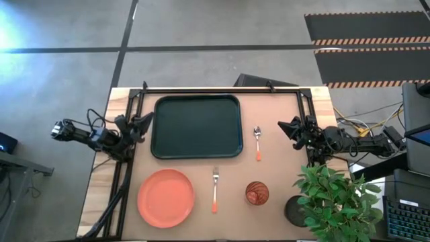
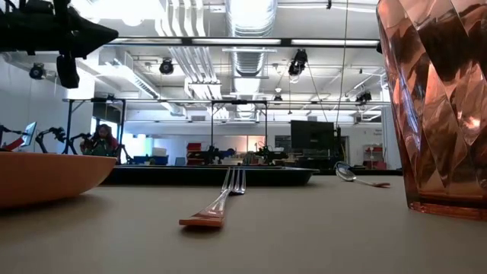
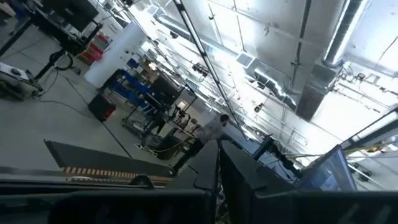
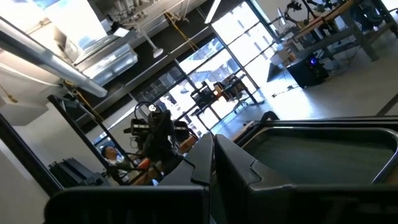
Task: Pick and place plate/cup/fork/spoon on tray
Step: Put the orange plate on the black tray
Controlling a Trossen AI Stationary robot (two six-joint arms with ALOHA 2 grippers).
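The dark tray (image 1: 197,126) lies at the table's far middle and holds nothing. The coral plate (image 1: 166,197) lies flat near the front left. The fork (image 1: 215,188) lies right of the plate, tines toward the tray. The spoon (image 1: 257,142) lies right of the tray. The reddish-brown cup (image 1: 256,193) stands upright at the front right and shows large in the low view (image 2: 437,106). My left gripper (image 1: 146,119) rests shut at the table's left edge beside the tray. My right gripper (image 1: 283,126) rests shut at the right edge, right of the spoon.
A potted green plant (image 1: 332,202) stands at the table's front right corner, close to the cup. A black frame rail (image 1: 222,89) runs along the far edge. People show in the room beyond the table in the wrist views.
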